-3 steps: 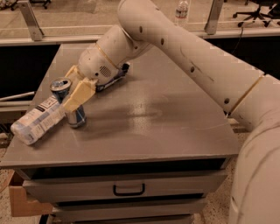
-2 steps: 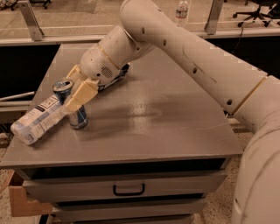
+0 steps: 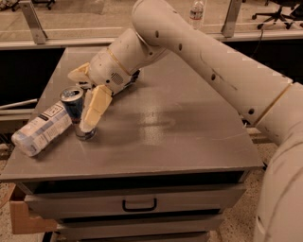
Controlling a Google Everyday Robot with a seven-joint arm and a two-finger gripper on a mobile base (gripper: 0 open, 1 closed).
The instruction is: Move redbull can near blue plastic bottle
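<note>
A grey metal cabinet (image 3: 189,142) fills the middle of the view, its flat top dully catching overhead light. Below the top sits a drawer (image 3: 94,204) with a dark handle (image 3: 139,205). The gripper (image 3: 81,99) hangs over the cabinet's left side, fingers apart. Behind runs a pale ledge (image 3: 47,43) with slanted metal posts (image 3: 32,21), and a small clear bottle (image 3: 196,12) stands on it. Beyond lie tan flooring and a black office chair (image 3: 277,10). A cardboard box (image 3: 19,218) sits at lower left on speckled floor (image 3: 236,223).
</note>
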